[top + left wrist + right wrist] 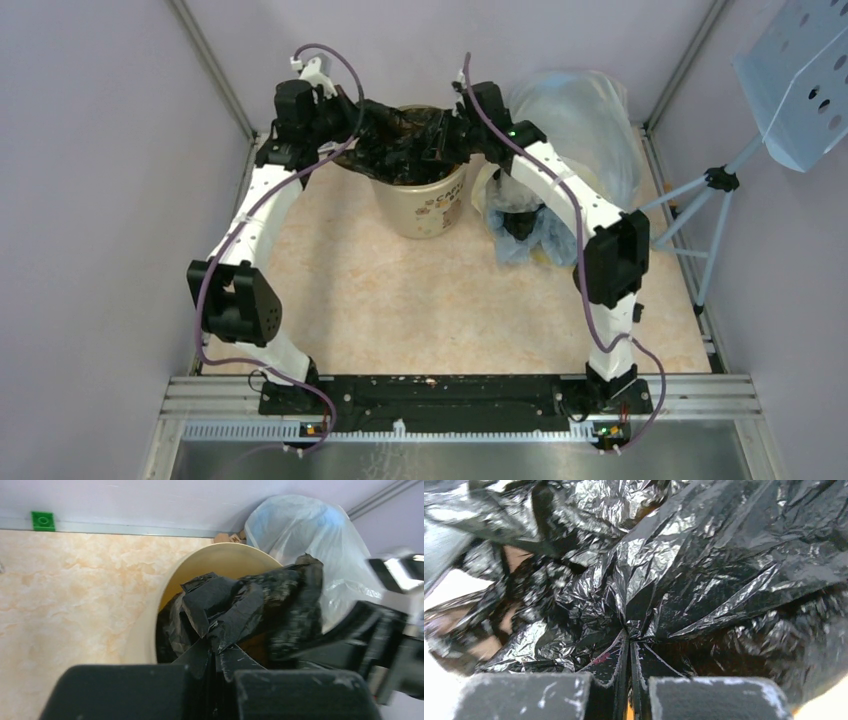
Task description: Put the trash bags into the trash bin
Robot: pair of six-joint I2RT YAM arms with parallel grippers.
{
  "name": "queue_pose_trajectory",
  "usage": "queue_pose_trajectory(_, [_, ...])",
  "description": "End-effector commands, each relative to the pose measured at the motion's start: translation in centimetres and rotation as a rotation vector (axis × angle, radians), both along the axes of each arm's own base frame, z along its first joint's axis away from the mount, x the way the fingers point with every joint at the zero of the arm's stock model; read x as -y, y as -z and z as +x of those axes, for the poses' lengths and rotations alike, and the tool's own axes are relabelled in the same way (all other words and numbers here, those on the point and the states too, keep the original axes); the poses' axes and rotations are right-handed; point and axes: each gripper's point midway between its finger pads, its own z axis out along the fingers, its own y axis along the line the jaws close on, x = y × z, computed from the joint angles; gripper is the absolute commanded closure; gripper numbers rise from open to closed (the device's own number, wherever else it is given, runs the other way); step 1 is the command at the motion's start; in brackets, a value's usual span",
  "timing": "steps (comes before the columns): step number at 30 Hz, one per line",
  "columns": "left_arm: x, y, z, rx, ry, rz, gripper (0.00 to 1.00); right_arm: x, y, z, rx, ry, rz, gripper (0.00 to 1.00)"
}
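Trash bag (240, 605) clamped by L gripper (220, 666) + R gripper (630, 672), over trash bin (425, 208).

The 2 arms are built the same: white links, black joint housings. The left arm (262, 200) has a large black block at its elbow, in the lower left of the top view. The right arm (560, 185) has the same block at the right side. A purple cable (348, 64) runs along each arm. A small green light (512, 131) glows on the right arm. The left gripper (217, 680) and the right gripper (629, 680) have broad matt black fingers (524, 697) with pale scuffs on the edges.
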Motion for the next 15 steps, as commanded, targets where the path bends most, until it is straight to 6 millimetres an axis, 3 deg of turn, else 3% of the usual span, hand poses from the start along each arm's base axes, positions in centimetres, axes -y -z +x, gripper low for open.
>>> queue_pose_trajectory(1, [2.2,-2.5,-0.3,0.086,0.046,-0.012,1.0,-0.8,0.5,1.2,0.003,0.008,-0.042,1.0])
queue_pose_trajectory(4, [3.9,-2.0,-0.3,0.081,0.069,0.017,1.0,-1.1,1.7,1.5,-0.011,0.009,-0.078,1.0])
queue_pose_trajectory(6, [4.8,-1.7,-0.2,0.082,0.074,0.039,1.0,-1.2,1.5,1.3,-0.009,-0.002,-0.082,1.0])
queue_pose_trajectory(15, [7.2,0.4,2.6,0.047,0.098,0.034,1.0,2.6,-7.1,-0.9,0.145,0.038,-0.018,1.0])
